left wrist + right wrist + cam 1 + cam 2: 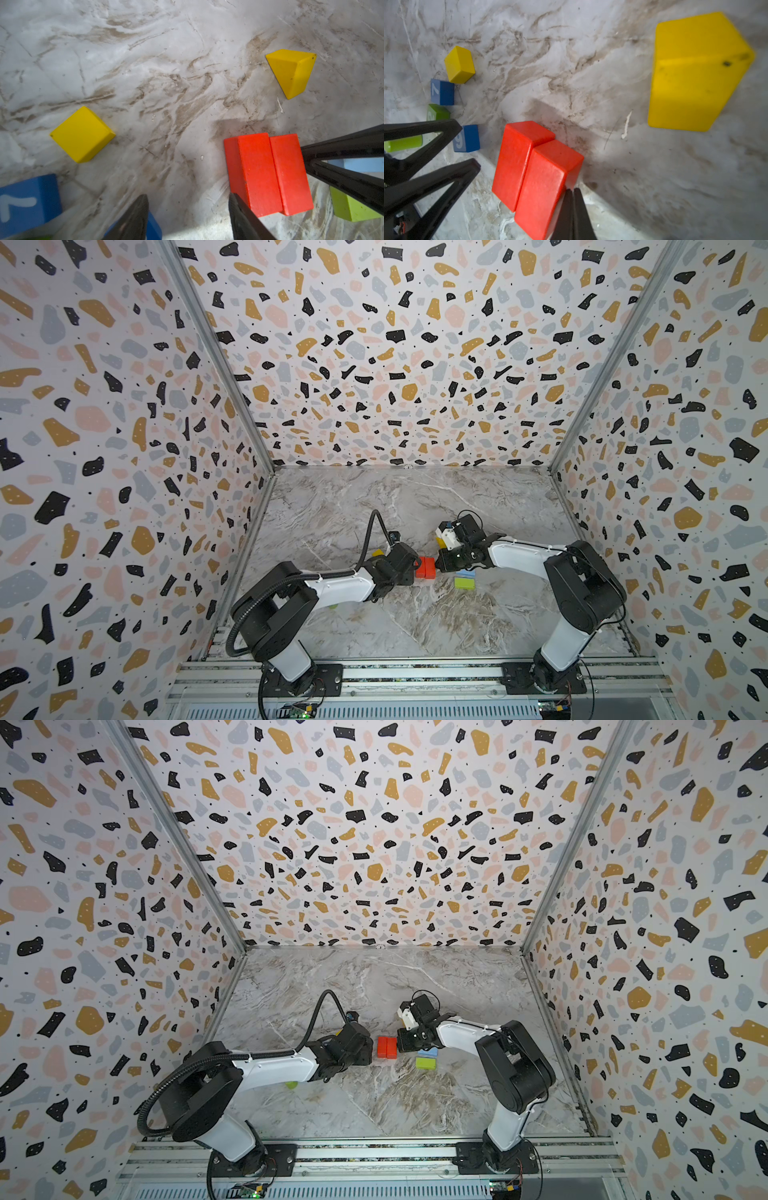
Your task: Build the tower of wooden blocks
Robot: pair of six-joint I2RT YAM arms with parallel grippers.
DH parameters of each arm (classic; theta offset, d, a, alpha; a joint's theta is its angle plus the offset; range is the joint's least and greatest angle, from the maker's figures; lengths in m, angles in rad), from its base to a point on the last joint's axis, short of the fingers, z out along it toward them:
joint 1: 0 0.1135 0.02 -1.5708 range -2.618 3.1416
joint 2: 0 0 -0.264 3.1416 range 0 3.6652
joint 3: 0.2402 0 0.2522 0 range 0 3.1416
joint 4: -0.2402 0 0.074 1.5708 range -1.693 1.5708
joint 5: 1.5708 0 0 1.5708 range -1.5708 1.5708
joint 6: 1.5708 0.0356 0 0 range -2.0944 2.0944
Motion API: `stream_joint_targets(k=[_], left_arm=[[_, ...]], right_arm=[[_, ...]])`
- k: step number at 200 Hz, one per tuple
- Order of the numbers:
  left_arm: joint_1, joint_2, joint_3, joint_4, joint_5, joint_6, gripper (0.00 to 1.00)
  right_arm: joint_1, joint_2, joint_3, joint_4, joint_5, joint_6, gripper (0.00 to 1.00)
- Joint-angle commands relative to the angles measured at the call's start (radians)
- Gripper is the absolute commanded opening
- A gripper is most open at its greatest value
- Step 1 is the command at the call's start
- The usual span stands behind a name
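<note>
Two red bricks (426,567) (268,172) (533,172) lie side by side on the marble table, nothing on top. No wood block tower shows in any view. My left gripper (188,207) (414,571) stands open just left of them, one finger beside the nearer brick and bare table between its jaws. My right gripper (573,192) (436,566) is shut, its tips against the other brick's outer side. A light blue slab (465,573) and a lime slab (465,583) lie right of the bricks.
A yellow cube (459,64), blue numbered cubes (442,91) (467,138), a green cube (438,112) and a lime cylinder (404,143) lie beneath the left arm. A yellow wedge (291,72) sits behind the bricks. Patterned walls enclose the table.
</note>
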Motion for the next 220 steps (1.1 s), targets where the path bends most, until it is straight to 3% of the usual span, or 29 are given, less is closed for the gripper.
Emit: stream_joint_targets(k=[1,58,94,120,162,220], left_arm=[[0.011,-0.003,0.013,0.013,0.011,0.013,0.62],[0.017,-0.050,-0.003,-0.002,-0.010,0.018,0.63],[0.018,-0.125,-0.017,-0.039,-0.033,0.040,0.71],[0.020,-0.190,-0.036,-0.075,-0.050,0.051,0.82],[0.021,-0.301,-0.078,-0.121,-0.080,0.063,1.00],[0.021,-0.427,-0.172,-0.128,-0.078,0.054,1.00]], right_arm=[[0.007,0.008,0.019,0.003,-0.010,0.004,0.00],[0.007,-0.006,0.035,-0.021,0.015,-0.002,0.00],[0.005,-0.041,0.073,-0.088,0.056,-0.024,0.00],[0.003,-0.093,0.078,-0.139,0.095,-0.042,0.13],[0.001,-0.193,0.043,-0.206,0.160,-0.051,0.49],[-0.008,-0.305,-0.048,-0.271,0.284,-0.040,0.75]])
